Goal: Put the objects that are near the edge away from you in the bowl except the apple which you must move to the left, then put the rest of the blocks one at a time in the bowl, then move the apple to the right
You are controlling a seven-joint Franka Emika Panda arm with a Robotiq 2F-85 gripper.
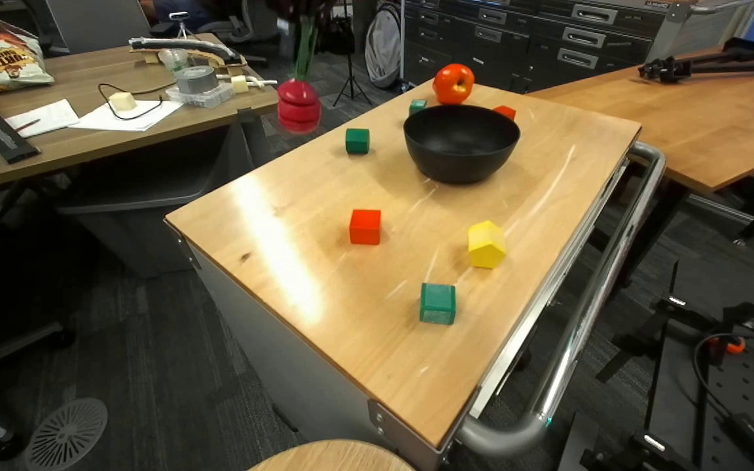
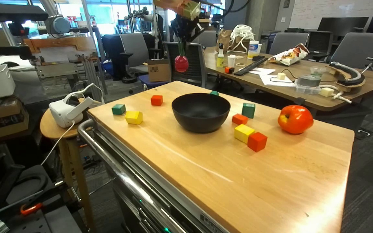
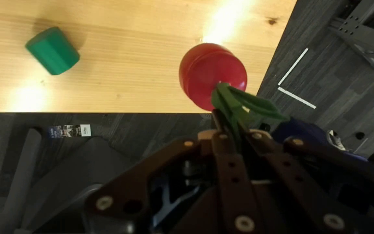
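My gripper point(image 3: 230, 118) is shut on the green leaves of a red radish point(image 3: 211, 74). In both exterior views the radish point(image 1: 298, 106) point(image 2: 181, 63) hangs upright, raised above the table's level, near an edge. The black bowl point(image 1: 461, 154) point(image 2: 201, 118) stands on the table. The red apple point(image 1: 453, 84) point(image 2: 295, 119) stands beyond several blocks. Near the apple are a green block point(image 2: 248, 110), an orange block point(image 2: 240, 119), a yellow block point(image 2: 243, 132) and a red block point(image 2: 257, 141). On the bowl's other side are a red block point(image 1: 365, 227), a yellow block point(image 1: 487, 244) and a green block point(image 1: 438, 303).
Another green block point(image 1: 357, 140) lies by the table's edge and shows in the wrist view point(image 3: 53, 51). A metal handle rail point(image 1: 586, 327) runs along a table side. A cluttered desk point(image 1: 115, 72) and a stool with a white headset point(image 2: 68, 111) stand close by.
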